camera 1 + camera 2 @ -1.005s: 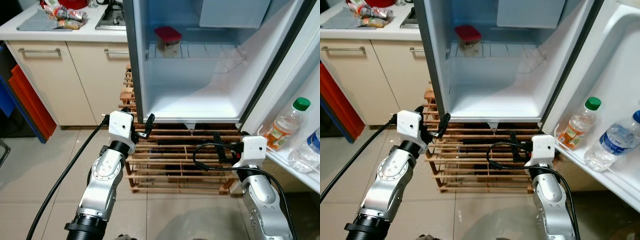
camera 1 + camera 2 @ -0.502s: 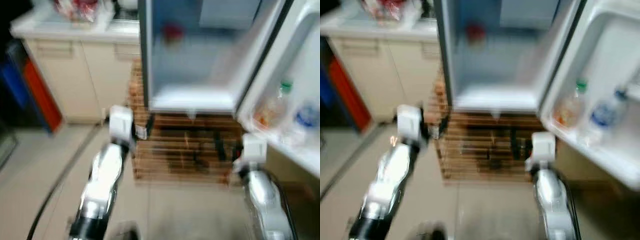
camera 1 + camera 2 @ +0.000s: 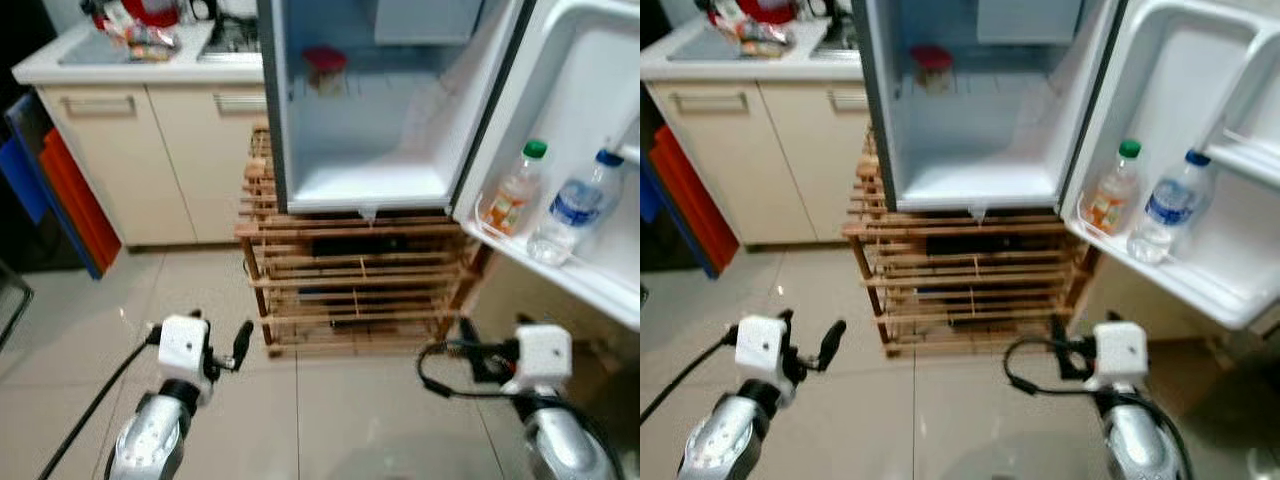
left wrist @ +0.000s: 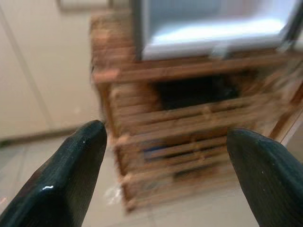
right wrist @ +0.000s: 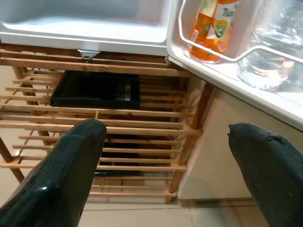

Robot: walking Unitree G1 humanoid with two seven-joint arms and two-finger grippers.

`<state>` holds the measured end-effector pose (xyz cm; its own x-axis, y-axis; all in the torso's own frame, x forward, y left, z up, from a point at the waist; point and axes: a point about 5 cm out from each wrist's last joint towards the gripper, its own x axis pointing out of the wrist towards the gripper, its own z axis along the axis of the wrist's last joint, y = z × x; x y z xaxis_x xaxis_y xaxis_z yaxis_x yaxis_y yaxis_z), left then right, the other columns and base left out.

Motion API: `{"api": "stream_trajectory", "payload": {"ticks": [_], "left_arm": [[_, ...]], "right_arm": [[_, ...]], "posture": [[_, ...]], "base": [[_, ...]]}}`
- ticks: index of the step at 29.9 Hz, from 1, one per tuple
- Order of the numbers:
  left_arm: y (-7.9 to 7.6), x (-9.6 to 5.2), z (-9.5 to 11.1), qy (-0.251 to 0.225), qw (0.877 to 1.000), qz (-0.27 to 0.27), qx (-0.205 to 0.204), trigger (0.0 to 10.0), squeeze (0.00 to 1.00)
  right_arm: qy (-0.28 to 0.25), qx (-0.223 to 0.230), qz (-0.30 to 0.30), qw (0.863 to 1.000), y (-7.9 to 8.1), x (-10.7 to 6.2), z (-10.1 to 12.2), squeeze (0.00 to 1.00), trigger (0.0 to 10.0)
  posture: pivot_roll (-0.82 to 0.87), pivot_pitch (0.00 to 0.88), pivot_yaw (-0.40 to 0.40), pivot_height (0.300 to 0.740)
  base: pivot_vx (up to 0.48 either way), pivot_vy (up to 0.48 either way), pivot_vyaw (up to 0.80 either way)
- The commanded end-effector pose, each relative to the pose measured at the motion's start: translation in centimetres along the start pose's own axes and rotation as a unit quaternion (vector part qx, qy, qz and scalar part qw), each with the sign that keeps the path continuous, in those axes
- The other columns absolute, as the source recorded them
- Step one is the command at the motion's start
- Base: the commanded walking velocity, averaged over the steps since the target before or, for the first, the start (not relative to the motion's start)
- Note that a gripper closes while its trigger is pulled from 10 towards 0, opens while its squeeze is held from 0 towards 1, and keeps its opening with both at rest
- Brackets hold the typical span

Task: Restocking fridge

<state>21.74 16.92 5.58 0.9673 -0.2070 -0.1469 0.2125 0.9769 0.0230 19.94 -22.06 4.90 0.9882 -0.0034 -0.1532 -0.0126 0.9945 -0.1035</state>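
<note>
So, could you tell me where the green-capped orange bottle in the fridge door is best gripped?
Grip the green-capped orange bottle at its neck, coming from above. It stands upright, the door shelf's wire rail guards its lower body, and the water bottle stands close beside it.

My arms are silver, rounded metal segments. Each wrist carries a white, boxy camera housing. My left gripper [image 3: 238,345] and right gripper [image 3: 470,340] each have two long black fingers [image 5: 71,175], glossy with rounded tips. Thick black cables run along my left arm and loop beside my right wrist.
</note>
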Motion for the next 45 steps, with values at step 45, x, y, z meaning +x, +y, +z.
{"api": "stream_trajectory", "payload": {"ticks": [45], "left_arm": [[1.1,4.7,-8.2,0.303,0.939,-0.039,0.161,10.0,0.0]], "right_arm": [[0.254,-0.177,-0.388,0.868,-19.7,-2.6,-3.1,0.0,10.0]], "posture": [[-0.22,0.0,0.052,0.74]], "base": [[0.08,-0.174,0.0]]}}
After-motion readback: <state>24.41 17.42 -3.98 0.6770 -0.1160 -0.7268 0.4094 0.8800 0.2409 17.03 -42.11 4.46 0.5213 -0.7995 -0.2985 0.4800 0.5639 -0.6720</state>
